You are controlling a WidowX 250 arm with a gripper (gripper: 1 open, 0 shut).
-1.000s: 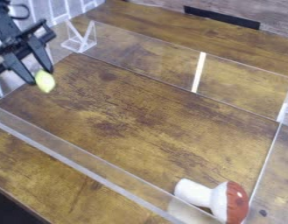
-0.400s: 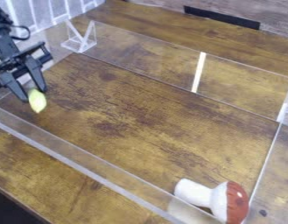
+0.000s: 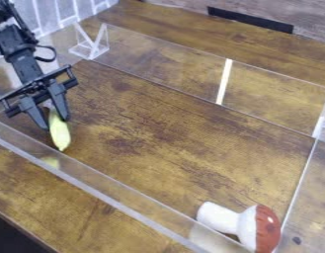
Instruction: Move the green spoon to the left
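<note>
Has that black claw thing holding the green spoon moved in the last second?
Yes. The end effector, shut on the green spoon, has come down and toward the mushroom side, closer to the clear front wall of the tray.

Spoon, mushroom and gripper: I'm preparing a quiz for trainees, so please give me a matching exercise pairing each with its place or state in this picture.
Things:
1. green spoon
2. mushroom
3. gripper

Places or states:
A. lying on its side at the bottom right
B. shut on something, at the left
C. hanging from the jaws, near the left wall of the clear tray

Pairs: 1-C, 2-A, 3-B
</note>
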